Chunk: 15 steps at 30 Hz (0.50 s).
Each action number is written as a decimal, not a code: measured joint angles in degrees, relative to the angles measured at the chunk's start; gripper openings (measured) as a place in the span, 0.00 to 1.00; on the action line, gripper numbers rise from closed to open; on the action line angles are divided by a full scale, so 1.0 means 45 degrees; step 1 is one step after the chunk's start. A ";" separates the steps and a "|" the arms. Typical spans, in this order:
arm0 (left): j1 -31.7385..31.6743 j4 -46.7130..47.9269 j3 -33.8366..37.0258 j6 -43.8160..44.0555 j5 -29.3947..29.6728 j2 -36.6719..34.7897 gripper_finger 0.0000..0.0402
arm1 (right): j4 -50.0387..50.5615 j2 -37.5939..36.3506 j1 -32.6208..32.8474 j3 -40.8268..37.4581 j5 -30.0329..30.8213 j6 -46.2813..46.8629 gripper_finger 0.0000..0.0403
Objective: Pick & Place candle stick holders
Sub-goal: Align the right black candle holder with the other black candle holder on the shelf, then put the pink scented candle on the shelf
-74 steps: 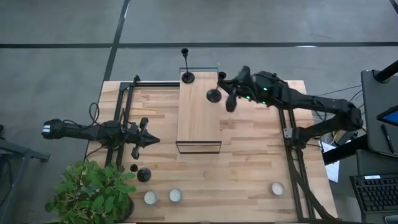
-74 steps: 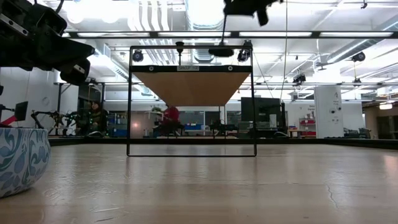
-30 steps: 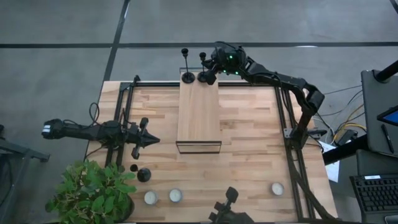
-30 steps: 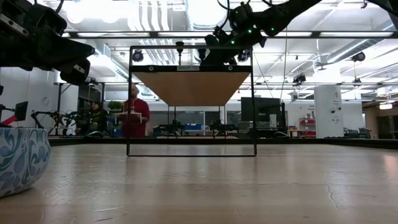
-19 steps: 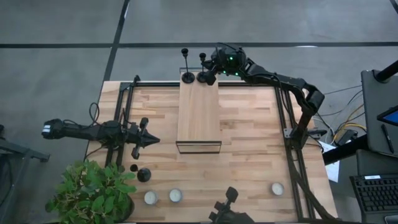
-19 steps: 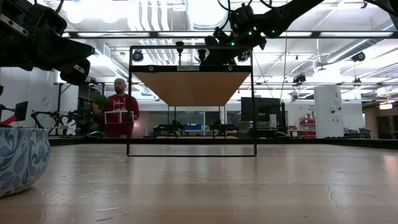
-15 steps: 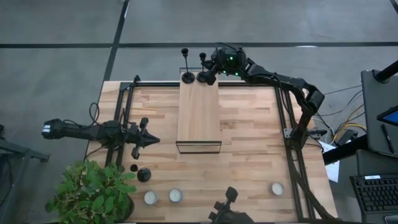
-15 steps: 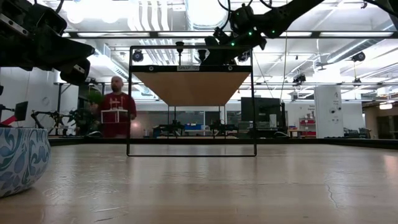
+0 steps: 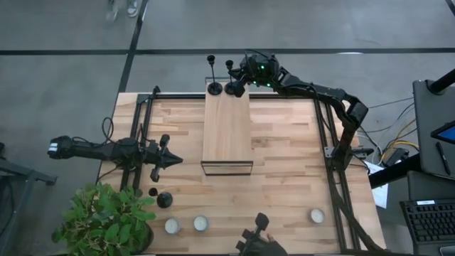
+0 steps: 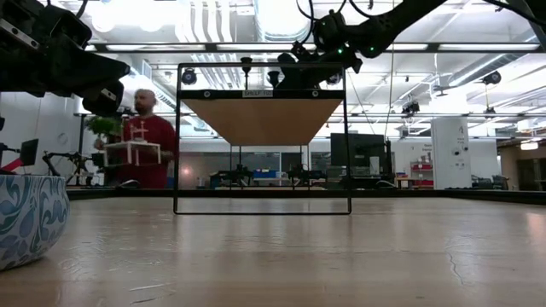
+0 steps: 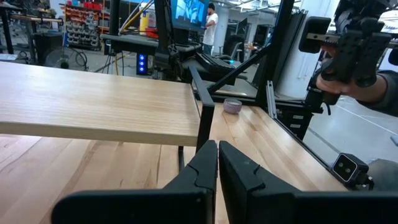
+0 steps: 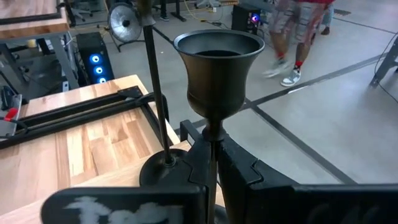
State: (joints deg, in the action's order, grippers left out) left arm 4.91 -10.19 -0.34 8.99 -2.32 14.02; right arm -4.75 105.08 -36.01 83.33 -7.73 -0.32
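At the raised wooden shelf's point(image 9: 227, 121) far end, one candle stick holder point(image 9: 214, 87) stood placed. The right gripper point(image 9: 240, 80) gripped a second holder's point(image 12: 219, 68) stem beside it, apparently not yet released. A third holder point(image 9: 164, 199) waited near the plant point(image 9: 106, 220); the left gripper point(image 9: 170, 160), fingers pressed together, idled left of the shelf.

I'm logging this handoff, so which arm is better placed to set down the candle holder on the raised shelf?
Right. The right gripper is shut on the second holder at the shelf's far end, beside the first holder. The left gripper waits, shut.
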 joint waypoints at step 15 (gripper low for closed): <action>-0.0002 0.0003 0.0000 0.0000 0.0000 -0.0003 0.04 | 0.1663 -0.0161 0.0000 -0.0068 0.0000 0.0108 0.27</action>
State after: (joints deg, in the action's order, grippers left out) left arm 4.91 -10.17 -0.34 8.99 -2.32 14.01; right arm 2.73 104.36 -36.01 83.02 -7.73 0.17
